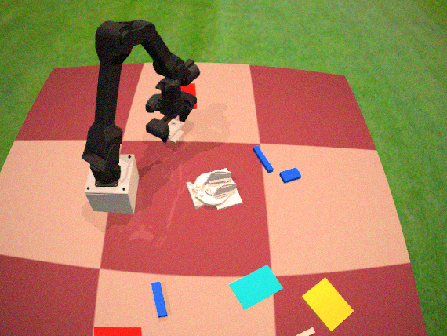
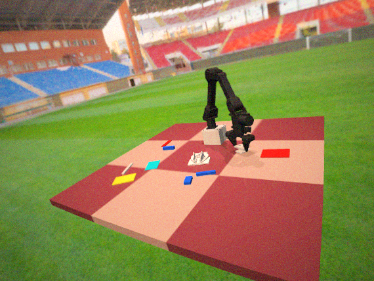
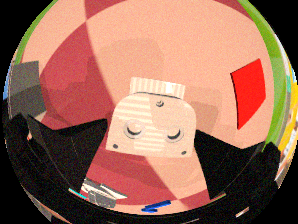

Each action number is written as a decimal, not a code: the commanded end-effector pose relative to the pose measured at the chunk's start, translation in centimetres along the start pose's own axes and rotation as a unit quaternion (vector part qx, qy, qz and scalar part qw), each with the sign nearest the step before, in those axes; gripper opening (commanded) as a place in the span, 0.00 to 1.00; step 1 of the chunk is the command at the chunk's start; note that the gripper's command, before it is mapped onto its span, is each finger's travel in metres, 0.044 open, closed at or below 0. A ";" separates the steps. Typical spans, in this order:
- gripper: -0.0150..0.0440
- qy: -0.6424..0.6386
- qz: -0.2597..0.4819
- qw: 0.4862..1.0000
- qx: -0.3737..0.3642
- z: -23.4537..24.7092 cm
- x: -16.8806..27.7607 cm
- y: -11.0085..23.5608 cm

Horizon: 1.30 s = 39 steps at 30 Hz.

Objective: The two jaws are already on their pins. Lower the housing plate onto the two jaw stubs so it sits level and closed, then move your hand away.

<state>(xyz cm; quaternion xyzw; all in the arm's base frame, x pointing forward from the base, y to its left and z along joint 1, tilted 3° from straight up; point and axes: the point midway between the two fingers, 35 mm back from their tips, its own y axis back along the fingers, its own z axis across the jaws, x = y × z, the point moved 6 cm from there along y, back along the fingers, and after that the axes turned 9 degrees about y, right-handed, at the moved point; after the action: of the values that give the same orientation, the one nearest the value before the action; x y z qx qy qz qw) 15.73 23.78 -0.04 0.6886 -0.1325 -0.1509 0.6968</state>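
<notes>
The white housing plate [image 1: 175,135] [image 2: 242,150] [image 3: 155,120] has two large round holes in the wrist view, with a pale striped strip beyond its far edge. My gripper [image 1: 174,130] [image 2: 241,147] [image 3: 151,129] is open, low over the table, with one finger on each side of the plate. Whether the fingertips touch it is not clear. The white base assembly [image 1: 204,200] [image 2: 199,162] lies apart from the plate, nearer the table's middle. Two upright jaws stand side by side on it. Part of it shows at the bottom of the wrist view.
A long blue bar [image 1: 263,158] [image 2: 206,172] and a short blue block [image 1: 290,175] [image 2: 187,180] lie beyond the base assembly. A red sheet [image 2: 275,153] [image 3: 249,95] lies near the gripper. Cyan [image 1: 256,287] and yellow [image 1: 328,304] sheets lie farther off. My arm stands on a pale box [image 1: 111,201].
</notes>
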 end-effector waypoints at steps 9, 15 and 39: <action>0.98 0.000 0.000 1.000 0.000 0.0 0.0 0.0; 0.91 0.000 0.000 1.000 0.000 0.0 0.0 0.0; 0.85 0.000 -0.001 1.000 0.000 -0.2 0.0 2.0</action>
<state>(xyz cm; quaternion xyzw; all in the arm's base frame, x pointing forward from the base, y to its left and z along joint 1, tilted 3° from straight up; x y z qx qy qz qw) 15.67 23.65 0.77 0.6852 -0.1315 -0.1527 0.6999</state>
